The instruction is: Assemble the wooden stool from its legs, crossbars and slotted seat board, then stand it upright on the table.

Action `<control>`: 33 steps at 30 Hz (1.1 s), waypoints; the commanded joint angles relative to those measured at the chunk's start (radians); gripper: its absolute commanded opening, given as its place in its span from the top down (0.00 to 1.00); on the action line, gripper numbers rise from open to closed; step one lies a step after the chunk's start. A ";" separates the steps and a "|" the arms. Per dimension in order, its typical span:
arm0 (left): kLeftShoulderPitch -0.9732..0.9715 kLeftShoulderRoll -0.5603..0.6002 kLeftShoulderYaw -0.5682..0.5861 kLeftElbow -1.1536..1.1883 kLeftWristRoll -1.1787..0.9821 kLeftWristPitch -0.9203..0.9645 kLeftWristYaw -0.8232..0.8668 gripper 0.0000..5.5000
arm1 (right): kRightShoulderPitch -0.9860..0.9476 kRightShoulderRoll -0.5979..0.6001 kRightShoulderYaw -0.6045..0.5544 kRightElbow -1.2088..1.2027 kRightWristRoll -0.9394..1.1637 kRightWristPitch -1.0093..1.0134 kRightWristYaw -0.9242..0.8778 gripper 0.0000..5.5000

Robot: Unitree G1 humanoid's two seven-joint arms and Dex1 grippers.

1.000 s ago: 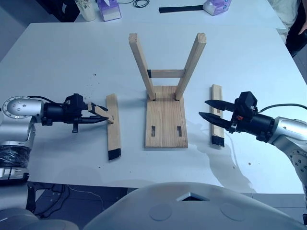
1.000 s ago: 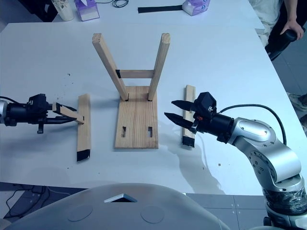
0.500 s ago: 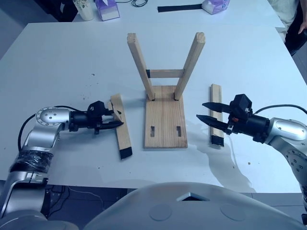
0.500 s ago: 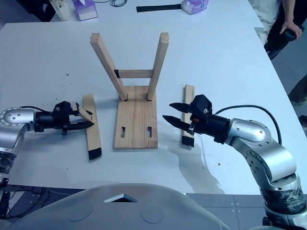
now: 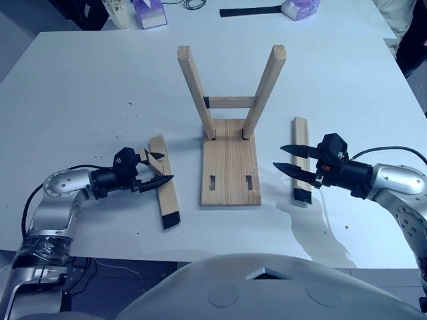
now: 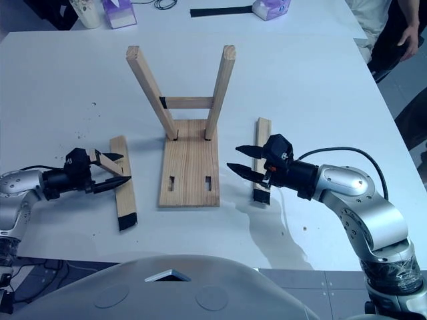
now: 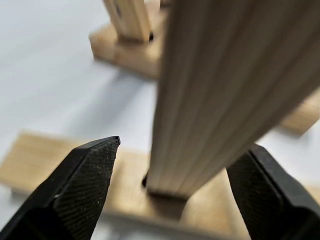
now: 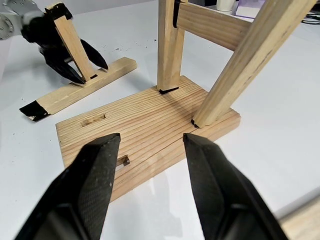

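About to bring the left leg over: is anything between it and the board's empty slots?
Nothing visible. Bare table lies between the left leg and the board, and both near slots are empty. The left gripper is open around that leg's crossbar.

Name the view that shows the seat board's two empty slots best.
The left eye view: both empty slots lie uncovered, seen from above; the right eye view matches. The right wrist view has one clear, the other partly behind the right gripper. The left wrist view leaves them indiscernible.
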 commanded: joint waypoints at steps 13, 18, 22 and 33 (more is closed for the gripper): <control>-0.063 0.006 0.254 -0.298 -0.365 0.323 0.103 0.33 | -0.027 -0.025 -0.020 0.005 -0.006 -0.011 0.038 0.58; -0.103 -0.002 0.247 -0.363 -0.417 0.392 0.156 0.40 | -0.023 -0.022 -0.011 0.002 -0.015 -0.015 0.036 0.58; -0.113 -0.006 0.244 -0.371 -0.411 0.407 0.176 0.43 | -0.025 -0.022 -0.007 -0.001 -0.015 -0.014 0.035 0.58; -0.157 0.031 0.307 -0.422 -0.549 0.523 0.190 0.43 | -0.013 -0.024 -0.012 -0.022 -0.008 -0.008 0.029 0.58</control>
